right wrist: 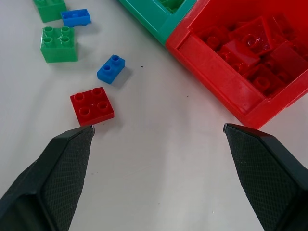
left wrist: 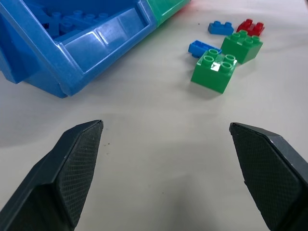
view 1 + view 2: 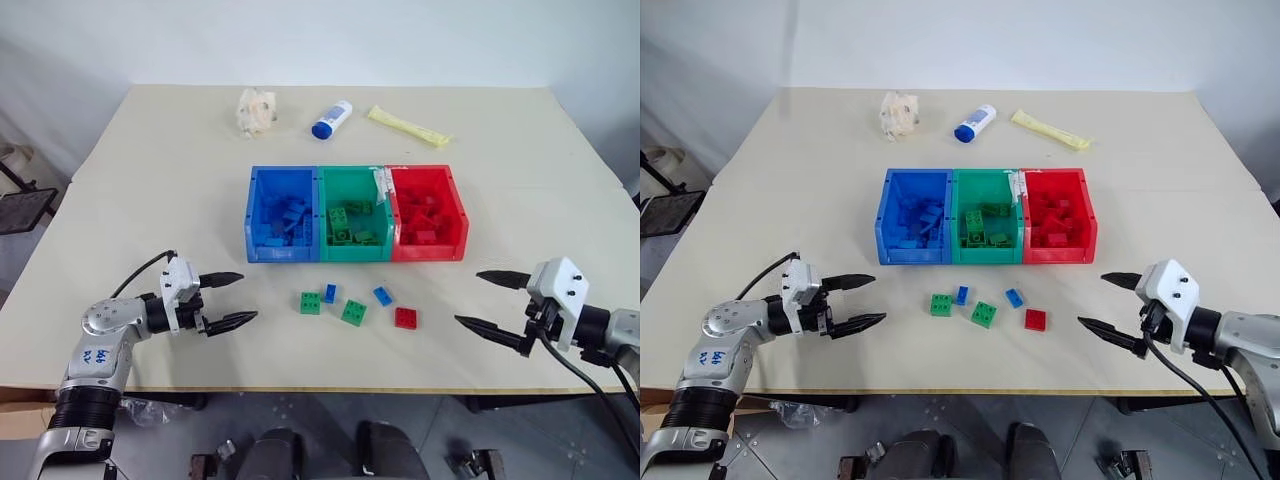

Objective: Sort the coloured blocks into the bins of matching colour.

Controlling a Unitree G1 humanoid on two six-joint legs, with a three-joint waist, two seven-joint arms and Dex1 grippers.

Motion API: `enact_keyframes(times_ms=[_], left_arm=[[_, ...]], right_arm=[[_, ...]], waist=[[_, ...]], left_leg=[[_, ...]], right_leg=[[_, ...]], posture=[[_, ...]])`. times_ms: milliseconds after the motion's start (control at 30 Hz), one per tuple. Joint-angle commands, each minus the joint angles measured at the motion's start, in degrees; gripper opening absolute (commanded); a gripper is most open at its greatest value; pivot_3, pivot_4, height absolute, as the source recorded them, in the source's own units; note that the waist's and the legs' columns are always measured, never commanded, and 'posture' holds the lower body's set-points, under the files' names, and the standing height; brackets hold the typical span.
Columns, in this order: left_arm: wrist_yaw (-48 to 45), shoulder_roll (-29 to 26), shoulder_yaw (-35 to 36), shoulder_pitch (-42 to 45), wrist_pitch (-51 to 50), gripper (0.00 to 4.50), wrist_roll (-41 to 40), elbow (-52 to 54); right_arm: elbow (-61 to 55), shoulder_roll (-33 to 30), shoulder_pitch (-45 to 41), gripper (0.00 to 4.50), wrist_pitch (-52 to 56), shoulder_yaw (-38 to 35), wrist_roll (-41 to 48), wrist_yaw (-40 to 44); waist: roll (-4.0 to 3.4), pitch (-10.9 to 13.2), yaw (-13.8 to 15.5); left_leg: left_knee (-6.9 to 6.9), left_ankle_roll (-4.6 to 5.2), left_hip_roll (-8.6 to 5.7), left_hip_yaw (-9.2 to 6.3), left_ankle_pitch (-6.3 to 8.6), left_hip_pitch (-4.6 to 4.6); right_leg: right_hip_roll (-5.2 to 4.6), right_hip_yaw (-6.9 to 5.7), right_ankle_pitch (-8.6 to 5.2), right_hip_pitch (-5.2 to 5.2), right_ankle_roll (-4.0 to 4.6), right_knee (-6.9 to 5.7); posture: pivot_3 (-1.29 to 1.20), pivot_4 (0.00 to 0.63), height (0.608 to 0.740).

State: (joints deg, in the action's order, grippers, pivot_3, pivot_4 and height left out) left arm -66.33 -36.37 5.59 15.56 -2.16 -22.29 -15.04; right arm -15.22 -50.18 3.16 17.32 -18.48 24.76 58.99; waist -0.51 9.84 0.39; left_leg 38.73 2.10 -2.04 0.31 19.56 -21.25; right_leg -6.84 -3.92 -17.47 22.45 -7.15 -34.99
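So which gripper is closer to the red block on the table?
Right. The right gripper sits open just to the right of the red block. The left gripper, also open, is farther away, past both green blocks.

A pale beige table (image 3: 150, 200) carries everything. Near its far edge lie a crumpled whitish wad (image 3: 256, 111), a white-and-blue tube (image 3: 332, 119) and a yellow packet (image 3: 407, 126), in a row from left to right. At the middle stand the joined bins: blue bin (image 3: 254, 215), green bin (image 3: 353, 251) and red bin (image 3: 459, 217). Between the bins and the near edge lie five loose blocks: a green block (image 3: 310, 302), a small blue block (image 3: 329, 293), another green block (image 3: 353, 312), a second blue block (image 3: 382, 295) and a red block (image 3: 405, 318).
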Motion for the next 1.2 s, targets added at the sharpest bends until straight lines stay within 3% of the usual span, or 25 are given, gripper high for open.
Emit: enact_keyframes(times_ms=[33,333,567,833,1000,1200], left_arm=[[-0.6,0.1,1.0,0.8,-0.7,4.47,-1.8,2.4],[2.6,1.7,-0.1,2.9,-5.4,4.47,-1.2,3.5],[-5.6,3.7,-1.2,5.4,4.9,4.47,-1.0,-2.9],[-14.9,5.0,-0.9,6.5,8.9,4.47,-4.0,-6.1],[-16.6,4.9,-0.7,6.0,11.3,4.47,-3.6,-6.4],[-16.3,5.0,-0.7,3.2,11.3,4.47,-4.2,-2.9]], right_arm=[[-0.8,0.6,-0.6,4.50,-1.1,-1.2,0.7,-0.7],[-2.0,0.1,-0.9,4.50,2.0,-0.9,0.1,-3.8],[-1.1,-2.3,7.9,4.50,2.5,-10.1,1.7,0.9],[-4.5,-3.3,14.3,4.50,4.3,-17.4,3.0,3.5],[-6.4,-3.6,11.4,4.50,6.8,-13.2,3.0,2.4],[-6.9,-2.8,-0.4,4.50,12.5,0.4,2.5,-0.4]], waist=[[0.00,0.0,0.0],[0.00,0.0,0.5],[0.00,0.0,1.5],[0.02,0.0,0.8],[0.02,0.0,0.9],[0.02,0.0,0.7]], left_leg=[[0.00,0.00,0.00,0.00,0.00,0.00],[0.06,0.00,-0.02,0.00,0.00,-0.01],[0.16,0.03,-0.07,-0.02,0.01,-0.07],[0.19,0.06,0.03,0.01,0.05,-0.02],[0.22,0.04,0.04,0.03,0.06,-0.01],[0.27,0.03,0.05,0.02,0.08,-0.01]], right_leg=[[0.00,0.00,0.00,0.00,0.00,0.00],[0.01,0.01,0.00,0.00,0.00,-0.03],[0.02,-0.10,0.00,-0.04,0.00,-0.02],[0.07,-0.08,0.01,-0.08,-0.01,0.00],[0.07,-0.02,0.01,-0.07,-0.01,0.00],[0.05,0.02,0.01,0.00,0.01,0.03]], posture=[[0.00,0.150,0.740],[0.00,0.150,0.740],[0.00,0.150,0.740],[0.00,0.150,0.740],[0.00,0.150,0.740],[0.00,0.150,0.740]])
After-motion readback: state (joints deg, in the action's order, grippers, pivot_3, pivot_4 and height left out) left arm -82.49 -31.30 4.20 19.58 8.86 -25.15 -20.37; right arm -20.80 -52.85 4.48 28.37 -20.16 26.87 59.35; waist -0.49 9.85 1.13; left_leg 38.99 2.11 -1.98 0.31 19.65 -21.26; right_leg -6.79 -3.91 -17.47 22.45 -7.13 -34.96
